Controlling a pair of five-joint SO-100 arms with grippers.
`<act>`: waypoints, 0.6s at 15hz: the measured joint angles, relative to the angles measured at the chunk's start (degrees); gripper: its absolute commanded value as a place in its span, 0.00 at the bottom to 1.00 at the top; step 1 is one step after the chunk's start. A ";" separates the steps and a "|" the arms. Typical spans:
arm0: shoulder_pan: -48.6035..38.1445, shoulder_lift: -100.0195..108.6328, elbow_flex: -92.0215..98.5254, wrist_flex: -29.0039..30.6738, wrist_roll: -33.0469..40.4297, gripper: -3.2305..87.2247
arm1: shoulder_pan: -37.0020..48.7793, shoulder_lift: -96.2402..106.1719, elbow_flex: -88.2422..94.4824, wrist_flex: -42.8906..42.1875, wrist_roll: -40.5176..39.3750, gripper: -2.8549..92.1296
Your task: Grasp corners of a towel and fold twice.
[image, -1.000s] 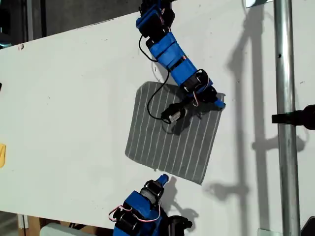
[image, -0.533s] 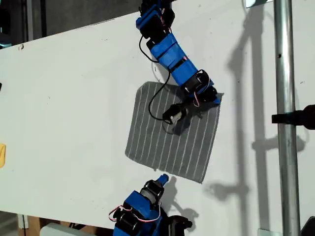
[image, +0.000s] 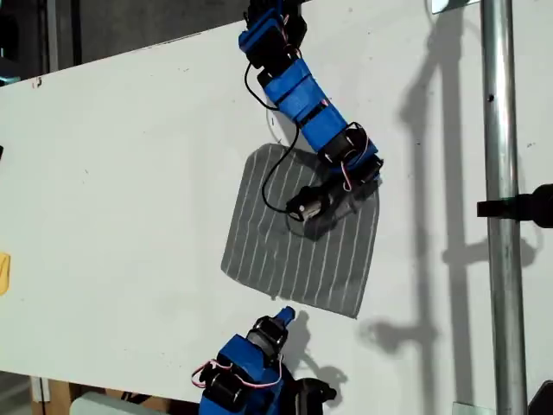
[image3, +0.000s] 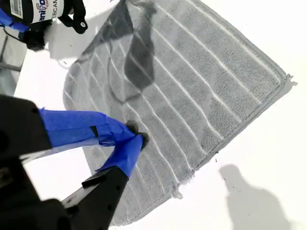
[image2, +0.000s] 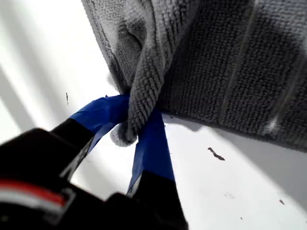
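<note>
The grey towel [image: 294, 251] with thin white stripes lies on the white table [image: 130, 173], below the arm that reaches in from the exterior view's top. My first gripper [image: 371, 173] is shut on the towel's corner [image2: 125, 134] at the exterior view's upper right. That corner is bunched between the blue fingers [image2: 153, 143], and the cloth [image2: 216, 72] rises off the table there. My second gripper [image: 287, 314] sits just off the towel's lower edge in the exterior view. Its blue tips [image3: 136, 136] are shut with nothing between them, above the towel [image3: 192, 81].
A metal pole [image: 497, 207] with a black clamp [image: 518, 207] stands at the exterior view's right. A black cable [image: 275, 177] hangs from the first arm over the towel. A yellow object [image: 3, 272] shows at the exterior view's left edge.
My first gripper has shifted slightly toward the exterior view's left with the corner in it, drawing the towel's upper right edge inward. The second arm has not moved.
</note>
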 measured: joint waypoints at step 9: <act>6.06 -0.88 -0.09 0.62 11.34 0.44 | 0.79 -0.09 0.00 -0.44 -1.05 0.03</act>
